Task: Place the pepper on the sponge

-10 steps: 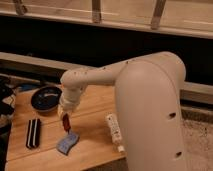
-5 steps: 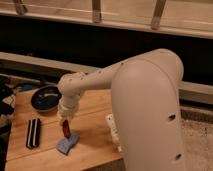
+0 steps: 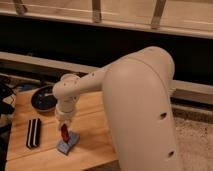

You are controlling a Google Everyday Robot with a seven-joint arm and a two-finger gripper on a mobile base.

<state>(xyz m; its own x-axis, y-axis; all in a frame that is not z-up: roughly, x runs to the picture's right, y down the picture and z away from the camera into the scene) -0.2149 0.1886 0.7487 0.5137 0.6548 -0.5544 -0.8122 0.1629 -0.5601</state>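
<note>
The dark red pepper hangs upright from my gripper, which points down over the left part of the wooden table. The gripper is shut on the pepper's upper end. The pepper's lower tip is just above or touching the light blue sponge, which lies flat on the wood; I cannot tell whether they touch. My white arm hides the table's right side.
A black rectangular block with a white stripe lies left of the sponge. A round dark blue bowl sits at the back left. The table's front edge runs just below the sponge. A dark wall and ledge lie behind.
The gripper with the pepper has come down toward the sponge, and the arm has swung further across the table's right side, hiding the white object there.
</note>
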